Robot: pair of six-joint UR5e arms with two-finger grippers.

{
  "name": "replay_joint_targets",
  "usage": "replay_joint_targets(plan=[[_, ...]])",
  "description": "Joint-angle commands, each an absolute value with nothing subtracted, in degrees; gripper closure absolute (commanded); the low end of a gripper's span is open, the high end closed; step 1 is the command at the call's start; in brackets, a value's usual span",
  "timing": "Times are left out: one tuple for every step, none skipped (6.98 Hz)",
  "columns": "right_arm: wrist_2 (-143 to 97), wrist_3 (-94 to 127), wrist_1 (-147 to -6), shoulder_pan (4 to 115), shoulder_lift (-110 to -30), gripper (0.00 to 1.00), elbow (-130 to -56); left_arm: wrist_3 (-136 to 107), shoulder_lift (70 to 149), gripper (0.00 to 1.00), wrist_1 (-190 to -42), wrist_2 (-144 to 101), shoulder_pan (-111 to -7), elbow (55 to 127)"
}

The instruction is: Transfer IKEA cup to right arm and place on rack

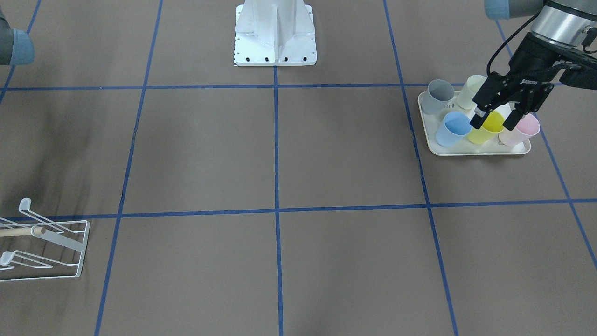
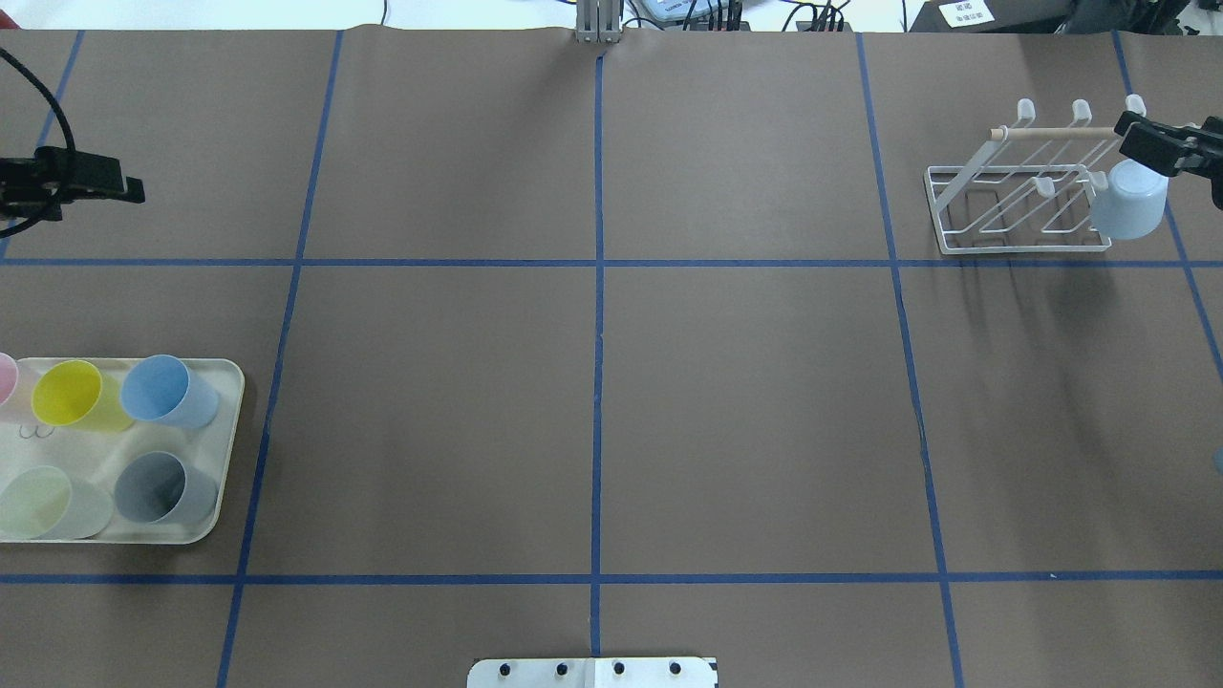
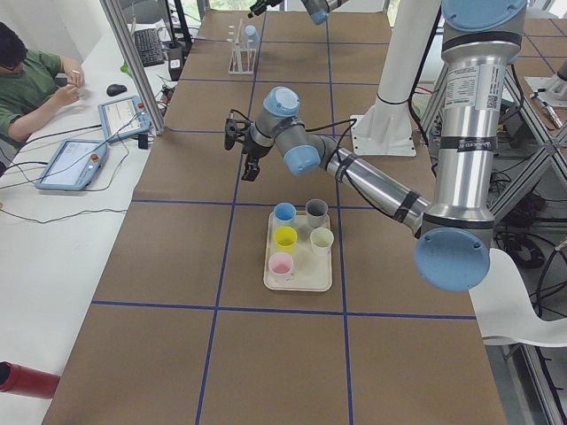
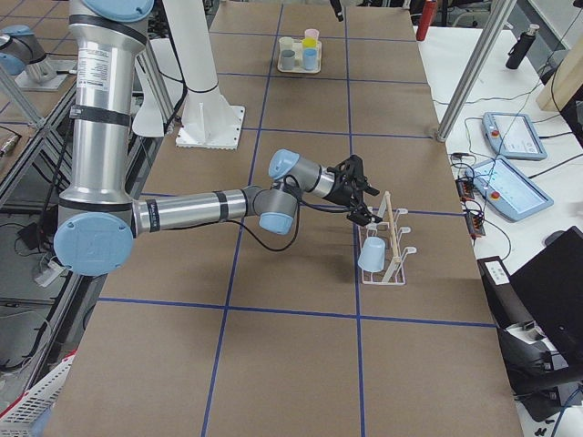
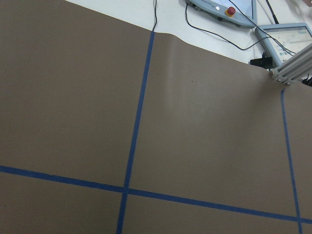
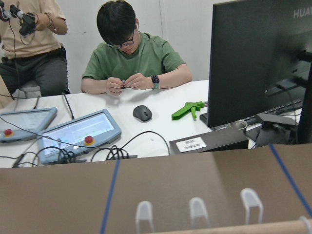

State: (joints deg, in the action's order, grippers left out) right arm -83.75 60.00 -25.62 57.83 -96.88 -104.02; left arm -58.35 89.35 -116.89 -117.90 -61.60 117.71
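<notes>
A light-blue IKEA cup [image 2: 1127, 203] hangs upside down on a prong at the right end of the white wire rack [image 2: 1013, 239]. It shows again as the cup [image 4: 372, 256] on the rack [image 4: 393, 238] in the exterior right view. My right gripper [image 2: 1168, 158] hovers just beyond and above the cup, its fingers apart and holding nothing. My left gripper [image 1: 495, 123] is open and empty, held high over the table beyond the tray. In the left wrist view there is bare table and part of the white desk past it. The right wrist view shows the rack's prong tips [image 6: 195, 210].
A cream tray [image 2: 227, 449] at my near left holds several upright cups: pink, yellow, blue, grey and pale green. The white robot base [image 1: 275, 42] stands at the near table edge. One person sits and another stands at a white desk [image 6: 146, 122] with tablets past the table's far edge.
</notes>
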Motion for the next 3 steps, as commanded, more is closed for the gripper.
replay_joint_targets(plan=[[-90.1, 74.1, -25.5, 57.7, -96.5, 0.01, -107.9, -48.5, 79.4, 0.0, -117.0, -124.1, -65.1, 117.8], [-93.7, 79.4, -25.6, 57.3, -95.9, 0.01, -109.4, -46.3, 74.3, 0.0, -117.2, -126.2, -67.0, 118.0], [-95.3, 84.3, -25.6, 56.4, -94.1, 0.01, -109.8, -46.2, 70.0, 0.0, -117.2, -125.9, -66.7, 118.2]])
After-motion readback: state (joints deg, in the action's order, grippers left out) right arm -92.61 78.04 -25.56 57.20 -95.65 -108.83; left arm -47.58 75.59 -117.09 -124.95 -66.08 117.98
